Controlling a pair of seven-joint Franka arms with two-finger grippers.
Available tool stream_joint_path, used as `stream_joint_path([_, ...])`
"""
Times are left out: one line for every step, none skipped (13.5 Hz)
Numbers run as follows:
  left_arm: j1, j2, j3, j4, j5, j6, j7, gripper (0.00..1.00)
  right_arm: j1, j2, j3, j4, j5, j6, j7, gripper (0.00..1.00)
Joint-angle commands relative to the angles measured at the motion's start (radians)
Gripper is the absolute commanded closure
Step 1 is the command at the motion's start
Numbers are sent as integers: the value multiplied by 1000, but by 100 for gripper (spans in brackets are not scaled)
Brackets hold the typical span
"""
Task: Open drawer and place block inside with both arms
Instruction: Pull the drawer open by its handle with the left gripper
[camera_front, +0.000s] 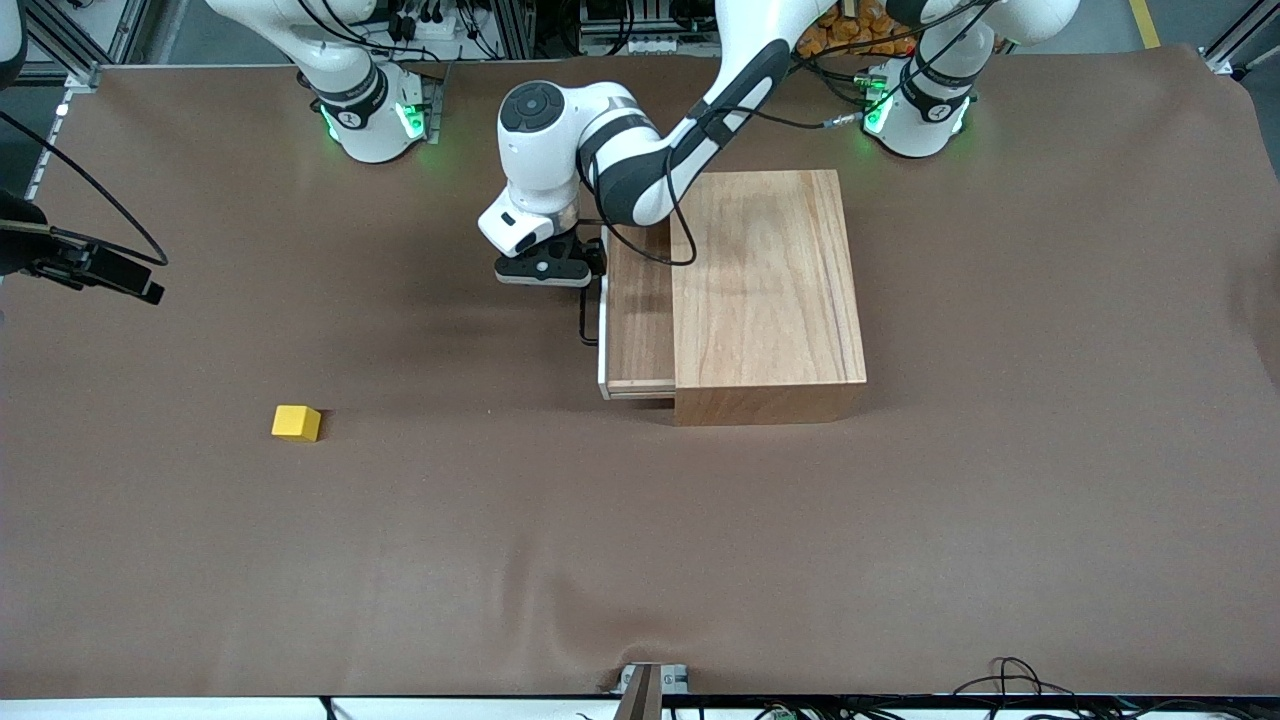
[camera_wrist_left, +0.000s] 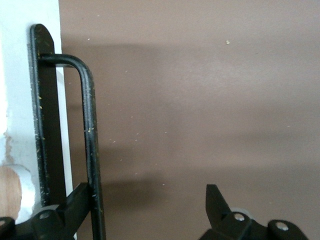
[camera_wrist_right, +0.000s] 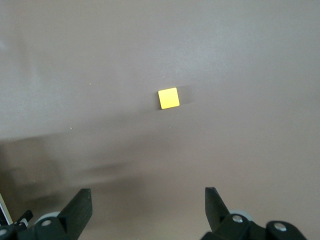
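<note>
The left end effector (camera_front: 545, 268) sits low at the drawer (camera_front: 640, 310) front, fingers spread wide with one finger (camera_wrist_left: 75, 207) against the black handle (camera_wrist_left: 90, 150), which runs lengthwise along the white panel; the drawer is partly pulled out. The right end effector (camera_wrist_right: 147, 207), also wide open and holding nothing, hangs high over the worktop (camera_front: 700, 550) with the yellow block (camera_front: 296, 422) below it, toward the right arm's end, so that arm looks better placed to fetch it.

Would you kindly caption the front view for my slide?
Left gripper open at the part-open drawer handle; yellow block waits on the table.

White arms (camera_front: 640, 150), black joints, green-lit bases, apparently black cables
</note>
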Motion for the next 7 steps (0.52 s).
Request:
stream_joint_path([-17, 35, -8, 30, -17, 58, -16, 0, -19, 2, 12, -6, 9, 11, 4, 0])
stream_joint_path([-17, 38, -8, 30, -17, 71, -16, 0, -25, 2, 12, -5, 11, 3, 4, 0])
stream_joint_path([-17, 43, -9, 30, -17, 88, -16, 0, -46, 7, 12, -2, 14, 0, -5, 0])
stream_joint_path([-18, 43, -11, 30, -17, 97, -16, 0, -63, 18, 12, 3, 17, 0, -7, 0])
stream_joint_path([-18, 41, -15, 30, -18, 100, -13, 0, -65, 21, 12, 4, 17, 3, -7, 0])
stream_joint_path([-20, 41, -17, 33, -18, 119, -13, 0, -60, 34, 12, 7, 15, 7, -8, 0])
stream_joint_path([-20, 41, -29, 35, -18, 142, -12, 0, -48, 65, 14, 23, 5, 11, -8, 0])
